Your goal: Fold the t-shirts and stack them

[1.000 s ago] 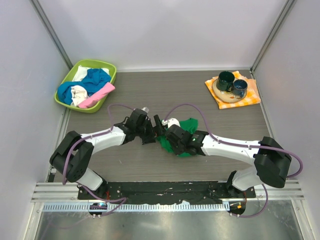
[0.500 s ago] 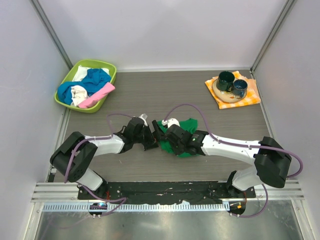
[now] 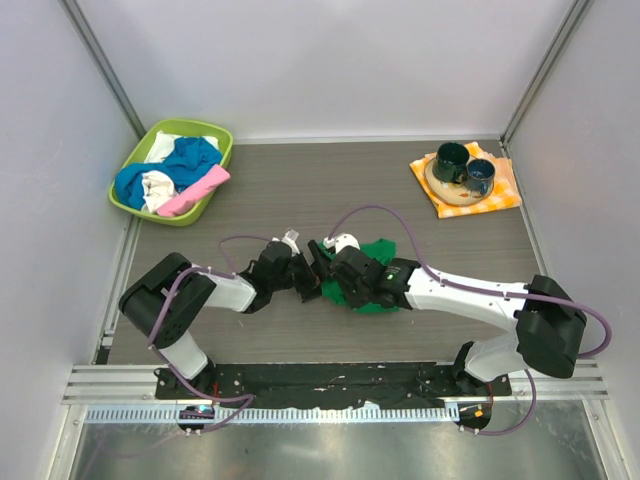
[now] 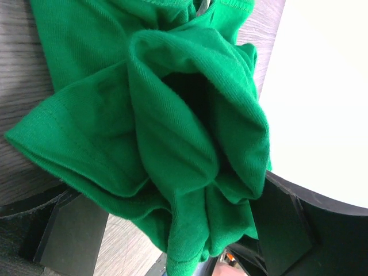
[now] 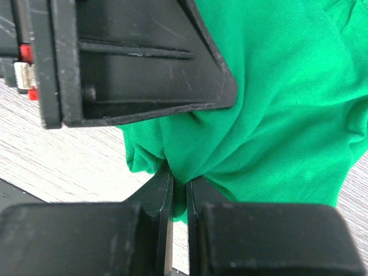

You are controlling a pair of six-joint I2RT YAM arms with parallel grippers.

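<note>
A crumpled green t-shirt [image 3: 372,262] lies in the middle of the table. My right gripper [image 3: 328,264] is at its left edge and shut on a pinched fold of the cloth [image 5: 270,98]; the fold sits between its fingertips in the right wrist view [image 5: 179,187]. My left gripper [image 3: 306,282] faces it from the left. Its jaws stand wide apart, with bunched green cloth [image 4: 172,132] hanging between them, and its fingers [image 4: 72,233] do not press on the cloth. Blue [image 3: 185,160], white [image 3: 158,186] and pink [image 3: 195,190] shirts lie in the basket.
The lime-green basket [image 3: 222,133] sits at the back left. An orange-and-white checkered cloth [image 3: 500,196] at the back right holds a plate with two dark mugs [image 3: 452,160]. The two grippers are very close together; the left gripper's body fills the top of the right wrist view [image 5: 132,63].
My left arm has drawn in and sunk lower, and its gripper has moved a little right and nearer, onto the shirt's edge. The right gripper has stayed almost still, holding the cloth.
</note>
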